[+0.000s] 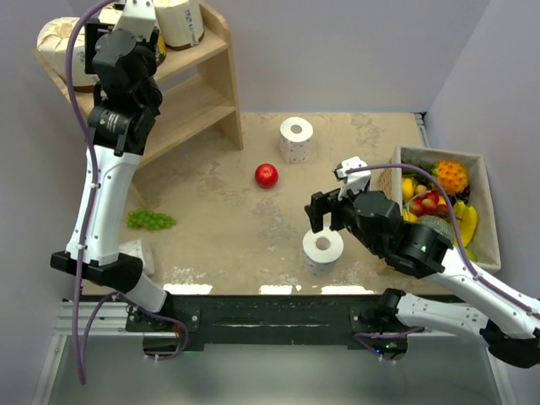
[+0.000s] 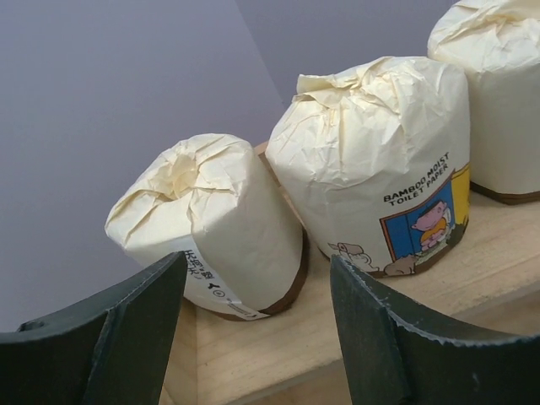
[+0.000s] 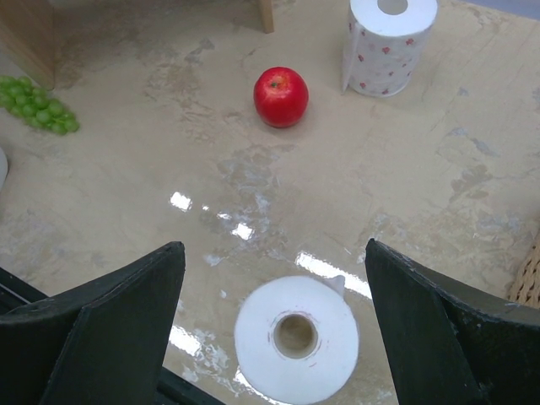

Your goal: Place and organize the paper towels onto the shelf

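Evidently the left jaws stand apart, empty, before a tilted wrapped roll (image 2: pixel 211 228) on the shelf (image 2: pixel 498 253), while the right jaws gape above a bare roll (image 3: pixel 296 337).

Red apple (image 1: pixel 267 175) sits stem-up near the middle of my table (image 1: pixel 219 253), on its own. One bunch of green grapes (image 1: pixel 151 220) lies toward the left side, well apart from the apple. Box (image 1: pixel 492 211) at the right edge is packed with fruit: bananas (image 1: pixel 466 224), strawberries (image 1: pixel 426 204), a spiky orange fruit (image 1: pixel 450 176). The tabletop is mottled beige, with glare along the near edge.
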You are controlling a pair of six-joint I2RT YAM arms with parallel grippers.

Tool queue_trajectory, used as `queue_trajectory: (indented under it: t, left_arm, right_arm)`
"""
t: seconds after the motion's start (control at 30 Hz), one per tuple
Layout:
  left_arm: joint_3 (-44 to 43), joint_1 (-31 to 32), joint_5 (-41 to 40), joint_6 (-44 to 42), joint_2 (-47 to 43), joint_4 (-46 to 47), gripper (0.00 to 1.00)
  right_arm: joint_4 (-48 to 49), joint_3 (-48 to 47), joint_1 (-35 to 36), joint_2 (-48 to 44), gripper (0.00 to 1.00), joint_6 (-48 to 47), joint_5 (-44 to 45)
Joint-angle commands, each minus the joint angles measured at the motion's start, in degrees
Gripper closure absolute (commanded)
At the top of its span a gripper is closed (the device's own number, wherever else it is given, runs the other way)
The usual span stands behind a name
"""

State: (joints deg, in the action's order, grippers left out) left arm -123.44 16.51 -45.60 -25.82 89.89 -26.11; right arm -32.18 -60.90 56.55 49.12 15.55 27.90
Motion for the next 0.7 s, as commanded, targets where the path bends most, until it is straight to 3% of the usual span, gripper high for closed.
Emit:
queue_trajectory:
  t: [0.0,0.3,0.4,0.57,0.67]
  left_arm:
    - [0.0,-0.3,6.8,7.1,-3.7,-3.1,0.27]
    - [17.7,-0.3,33.5,20.9,-17.0,-5.0,0.21]
    - [27.3,-0.3,43.1,25.2,-23.3,-1.8,0.14]
    - [42.7,-0.2,45.3,31.4,-31.9,-1.0,0.02]
    - [49.9,-0.3,44.5,35.0,-35.5,-1.4,0.0]
  right_arm:
    - [1.9,-2.3,0.0,0.3,0.08,-0.6,0.4]
    - [3.4,0.1,0.0,0.7,0.08,0.6,0.0]
    - [3.0,0.8,0.0,0.6,0.08,1.5,0.0]
    - [4.3,3.4,0.0,-0.9,0.08,2.5,-0.3]
    - [4.8,4.7,0.0,-1.3,0.08,2.9,-0.5]
